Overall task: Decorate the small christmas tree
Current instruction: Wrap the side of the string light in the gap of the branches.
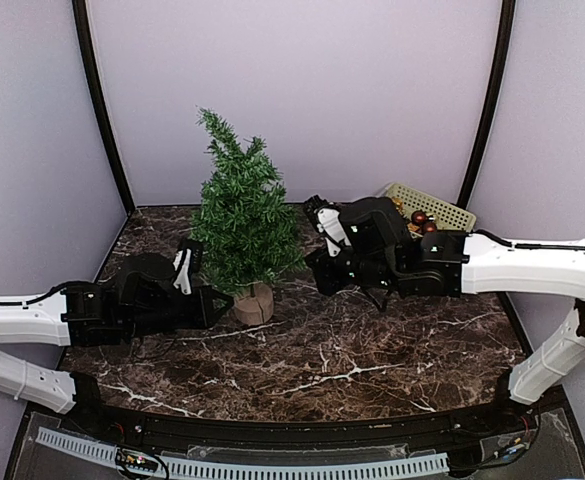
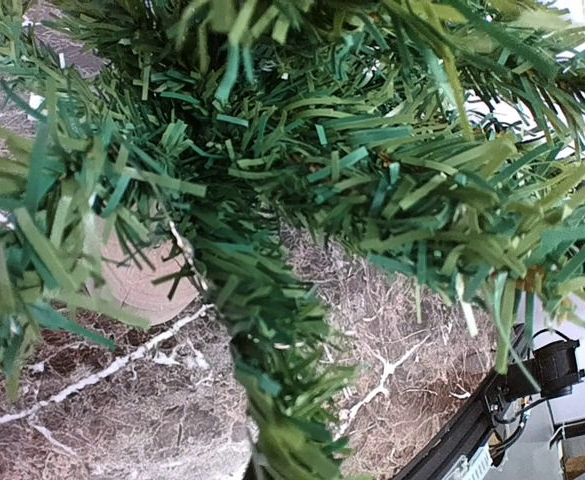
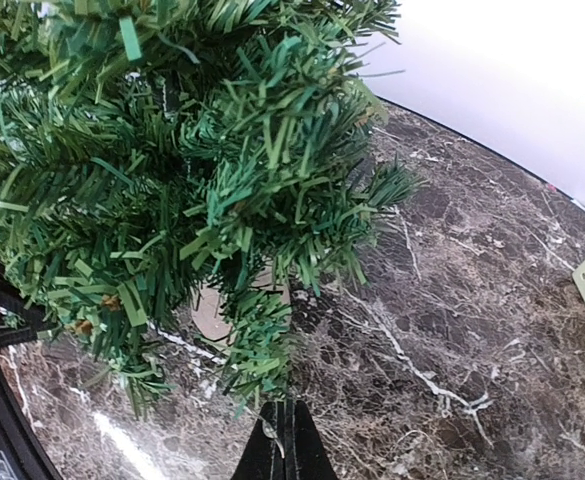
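- Left gripper [image 1: 217, 303] lies low at the centre left of the top view. Its tip is tucked under the lowest branches, just beside the round pale wooden stump base [image 1: 255, 303].
- Its jaws are together. I cannot tell whether a twig is caught between them, because the left wrist view is filled with needles and shows no fingers.
- I see the right gripper [image 3: 282, 445] as a dark wedge at the bottom centre of its wrist view, jaws pressed together just below the hanging branch tips. I cannot make out anything pinched there.
- From above, the right gripper [image 1: 314, 272] sits right of centre, close against the foliage's right side.
- Between the two arms, the small christmas tree [image 1: 240, 215], dark green with bristly needles, stands upright left of centre on the dark brown marble-patterned table with white veins [image 1: 372, 350].
- At the upper right of the top view, a pale yellow plastic lattice basket [image 1: 442, 208] rests by the back wall, well apart from the tree. It holds dark red round baubles [image 1: 420, 218].
- I also catch that basket's corner at the right edge of the right wrist view.
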